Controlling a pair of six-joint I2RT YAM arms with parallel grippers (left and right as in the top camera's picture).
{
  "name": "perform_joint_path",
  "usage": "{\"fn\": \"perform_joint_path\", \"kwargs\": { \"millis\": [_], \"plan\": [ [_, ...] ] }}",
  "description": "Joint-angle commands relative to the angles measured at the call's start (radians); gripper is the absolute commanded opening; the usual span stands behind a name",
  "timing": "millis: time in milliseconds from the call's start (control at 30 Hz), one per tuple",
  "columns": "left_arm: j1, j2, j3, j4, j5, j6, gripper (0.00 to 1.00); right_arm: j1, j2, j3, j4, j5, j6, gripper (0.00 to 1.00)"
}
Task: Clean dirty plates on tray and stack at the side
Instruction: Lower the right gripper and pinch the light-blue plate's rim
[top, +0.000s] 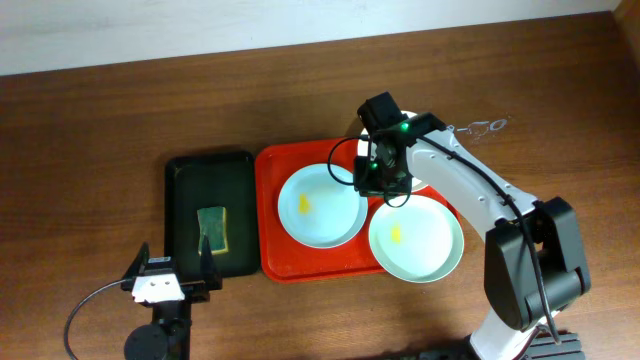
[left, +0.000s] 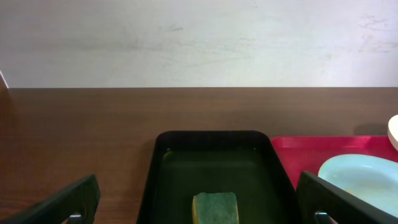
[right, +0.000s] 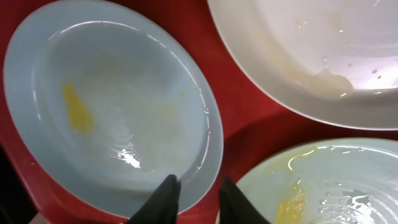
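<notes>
- While the right pincer (right: 198, 200) sits at the rim of the pale blue plate (right: 112, 106) on the red tray (right: 242, 130), jaws narrowly apart, whether it grips cannot be told.
- Pinch that rim only, clear of the pale green plate (right: 348, 180) just beside it.
- Left pincer (left: 199, 200) hangs wide open and empty.

Three plates (top: 320, 205) are laid on the tray (top: 272, 262), at 9, 1 and 4 o'clock, the last over its rim. A smaller tray (top: 185, 175) is set at its 9 o'clock, a sponge (top: 212, 228) in it.
</notes>
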Motion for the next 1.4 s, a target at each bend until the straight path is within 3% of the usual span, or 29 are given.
{"fn": "perform_joint_path", "kwargs": {
  "millis": [0,500,700,867,1067,1367],
  "plan": [
    [-0.006,-0.004,-0.001,-0.008,0.011,0.012,0.99,0.003,0.0,-0.015,0.015,0.023,-0.005,0.28],
    [-0.006,-0.004,-0.001,-0.008,0.011,0.012,0.99,0.004,0.055,-0.019,0.042,0.045,-0.006,0.29],
    [-0.006,-0.004,-0.001,-0.008,0.011,0.012,0.99,0.004,0.1,-0.02,0.06,0.045,-0.006,0.22],
    [-0.006,-0.004,-0.001,-0.007,0.011,0.012,0.99,0.005,0.1,-0.022,0.062,0.045,-0.006,0.23],
    [-0.006,-0.004,-0.001,-0.008,0.011,0.012,0.99,0.005,0.1,-0.108,0.168,0.044,-0.005,0.27],
    [-0.006,-0.004,-0.001,-0.007,0.011,0.012,0.99,0.005,0.1,-0.141,0.226,0.044,-0.006,0.21]
  ]
}}
